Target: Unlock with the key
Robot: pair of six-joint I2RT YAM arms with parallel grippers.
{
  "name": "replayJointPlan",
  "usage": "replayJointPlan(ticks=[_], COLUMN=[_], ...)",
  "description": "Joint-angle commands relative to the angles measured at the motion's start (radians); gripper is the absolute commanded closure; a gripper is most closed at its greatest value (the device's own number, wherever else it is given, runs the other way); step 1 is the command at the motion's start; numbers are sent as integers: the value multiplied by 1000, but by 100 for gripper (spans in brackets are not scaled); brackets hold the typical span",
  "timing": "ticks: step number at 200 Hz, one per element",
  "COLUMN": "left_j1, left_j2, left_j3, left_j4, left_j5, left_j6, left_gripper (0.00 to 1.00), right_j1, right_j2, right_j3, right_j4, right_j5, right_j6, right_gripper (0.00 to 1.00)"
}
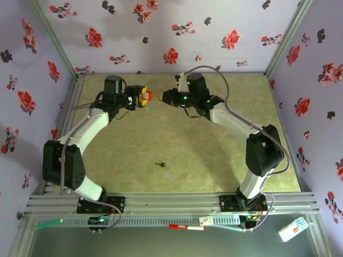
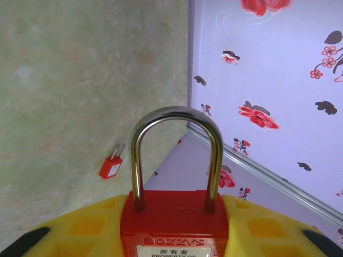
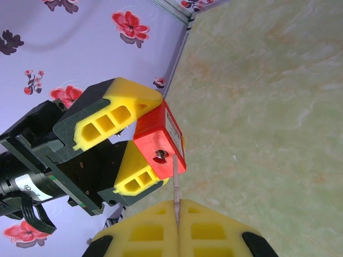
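A red padlock hangs in the air at the back of the table, with my left gripper shut on its body. Its steel shackle stands closed above the yellow fingers. My right gripper faces it, shut on the key. Only the thin metal blade sticks out from between the pads. The blade tip is still a little short of the padlock's bottom face, just right of the keyhole and not inside it. In the top view the right gripper sits a short gap from the padlock.
Another small dark key lies on the green table, near the middle front. A small red padlock lies on the table close to the flowered wall. On the front rail are a red-and-white pen and a white box.
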Motion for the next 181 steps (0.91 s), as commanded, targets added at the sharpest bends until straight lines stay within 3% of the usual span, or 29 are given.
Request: replayJointPlan(ticks=[1, 181], left_j1=[-11, -46], left_j2=[11, 57], left_j3=[19, 68], left_j4=[58, 41], left_j5=[-16, 46], left_j6=[-34, -8], left_gripper=[100, 100], right_j1=[2, 8], right_j2=[15, 10], right_j3=[35, 39], right_j4=[39, -40], right_j5=[-30, -13], right_j6=[-27, -118], right_gripper=[100, 100])
